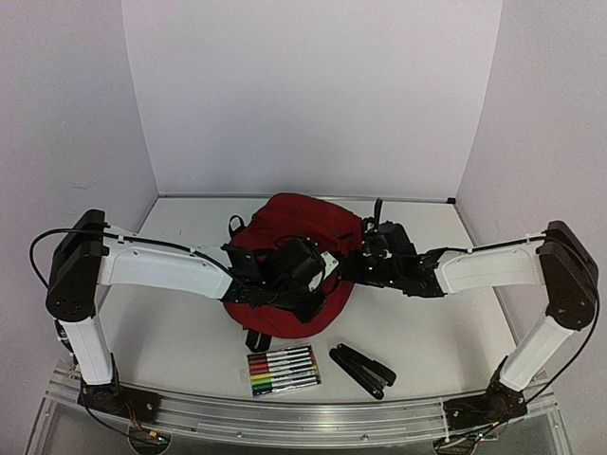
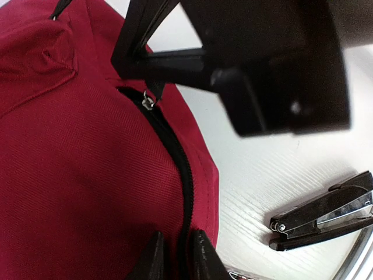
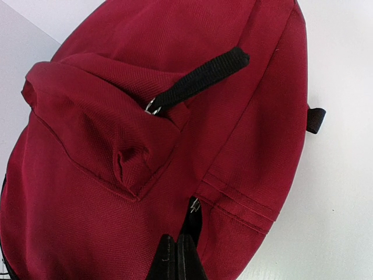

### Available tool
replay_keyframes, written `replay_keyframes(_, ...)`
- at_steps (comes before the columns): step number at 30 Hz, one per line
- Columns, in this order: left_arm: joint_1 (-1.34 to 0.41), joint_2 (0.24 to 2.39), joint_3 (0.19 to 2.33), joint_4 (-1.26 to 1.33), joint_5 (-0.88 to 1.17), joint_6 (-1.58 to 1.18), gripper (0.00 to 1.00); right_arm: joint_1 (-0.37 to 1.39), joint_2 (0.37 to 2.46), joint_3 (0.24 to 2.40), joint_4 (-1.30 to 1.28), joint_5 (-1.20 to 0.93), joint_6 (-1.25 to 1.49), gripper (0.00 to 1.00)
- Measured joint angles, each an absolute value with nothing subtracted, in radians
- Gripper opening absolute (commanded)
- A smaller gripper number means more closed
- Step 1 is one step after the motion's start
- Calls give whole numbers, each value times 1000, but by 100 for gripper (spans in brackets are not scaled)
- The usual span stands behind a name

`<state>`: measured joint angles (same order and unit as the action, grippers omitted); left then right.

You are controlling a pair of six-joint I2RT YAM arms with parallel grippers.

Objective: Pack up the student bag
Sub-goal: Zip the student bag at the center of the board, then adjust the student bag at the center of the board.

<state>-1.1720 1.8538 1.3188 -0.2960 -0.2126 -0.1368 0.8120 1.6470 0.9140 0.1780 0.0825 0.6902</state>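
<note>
The student bag [image 1: 302,216] is a dark red backpack lying flat mid-table, between both arms. In the left wrist view my left gripper [image 2: 179,260] has its two fingers pressed close on either side of the bag's black zipper line [image 2: 175,151], pinching the seam near the bag's edge. My right gripper [image 3: 178,258] is shut on the black pull tab that runs up to the metal zipper slider [image 3: 194,204]. From the left wrist view the right gripper [image 2: 152,81] shows as a dark block over the slider ring [image 2: 149,103]. A second black pull strap [image 3: 201,79] lies on the front pocket.
A pack of coloured markers [image 1: 282,370] lies near the front edge of the table. To its right is a black stapler [image 1: 362,370], also seen beside the bag's edge in the left wrist view [image 2: 326,213]. White walls enclose the table on three sides.
</note>
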Motion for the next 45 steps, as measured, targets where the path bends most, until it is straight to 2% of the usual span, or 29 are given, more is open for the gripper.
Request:
replay_keyframes(2,-1173,1854,1297,-289,-217,-145,0,809,1643,914,178,91,693,0)
replay_keyframes(19,-1173,1689,1062,-290,-259,-192,0,726,1683,979,163,90,681,0)
replay_keyframes(20,-1172,1680,1051,-291,-262,-202,4,717,1695,991,163,87,678,0)
replay_keyframes(21,-1171,1669,1044,-299,-263,-214,13,711,1706,1000,163,85,676,0)
replay_keyframes(23,-1166,1656,1042,-315,-261,-243,39,697,1725,1016,163,76,667,4)
replay_keyframes(25,-1157,1641,1048,-334,-250,-292,57,688,1732,1024,163,64,653,24)
replay_keyframes(29,-1103,1586,1081,-383,-215,-436,77,680,1729,1033,167,60,622,59)
replay_keyframes(31,-1051,1533,1083,-386,-176,-522,79,675,1721,1034,165,62,607,70)
replay_keyframes(37,-849,1302,963,-341,-100,-778,93,620,1708,1083,137,51,569,88)
replay_keyframes(40,-827,1247,906,-339,-74,-853,98,575,1727,1150,133,29,551,91)
replay_keyframes(45,-754,1219,790,-277,53,-948,100,501,1843,1298,133,-41,530,90)
